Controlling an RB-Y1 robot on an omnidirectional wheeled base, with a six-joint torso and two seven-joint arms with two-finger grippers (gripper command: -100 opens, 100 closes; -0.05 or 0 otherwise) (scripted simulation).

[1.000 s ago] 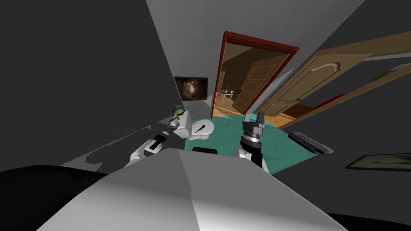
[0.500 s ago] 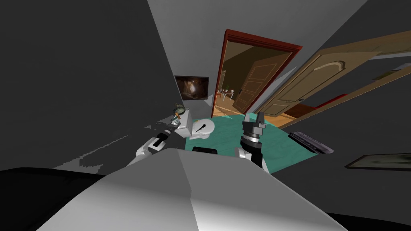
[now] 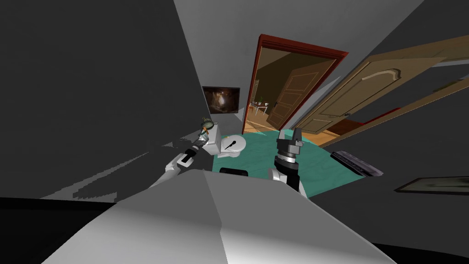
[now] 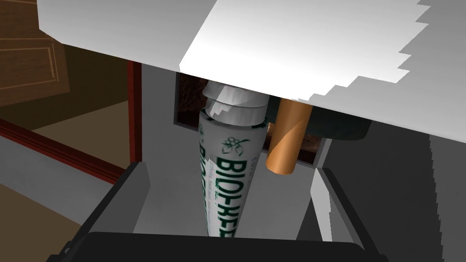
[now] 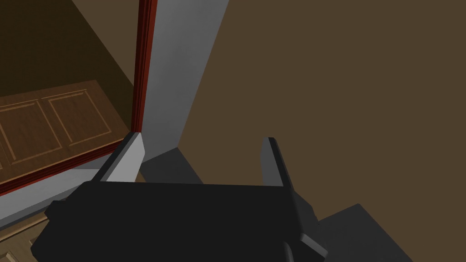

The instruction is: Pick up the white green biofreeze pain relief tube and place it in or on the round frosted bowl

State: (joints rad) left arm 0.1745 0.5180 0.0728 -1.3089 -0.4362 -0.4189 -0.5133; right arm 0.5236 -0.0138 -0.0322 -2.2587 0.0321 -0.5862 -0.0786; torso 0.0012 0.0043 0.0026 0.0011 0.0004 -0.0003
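the left arm reaches forward to the toilet tank (image 3: 212, 140). its gripper (image 4: 230, 170) is open, fingers either side of the white and green tube (image 4: 232, 136) without touching it. the tube's cap end meets the tank's edge, near the round bowl (image 3: 207, 122). the right gripper (image 3: 289, 133) points up, open.

head: steeply down, rolled | wrists: close, forward | shared: red door frame (image 3: 302, 47)

Dark grey walls all round. Teal floor (image 3: 256, 160) below the right gripper (image 3: 289, 134); ahead of it, a red-framed doorway (image 3: 286, 78) onto a brown panelled door (image 3: 286, 103). White toilet (image 3: 224, 146) beside the left gripper (image 3: 202, 134), dark framed picture (image 3: 221, 100) beyond.
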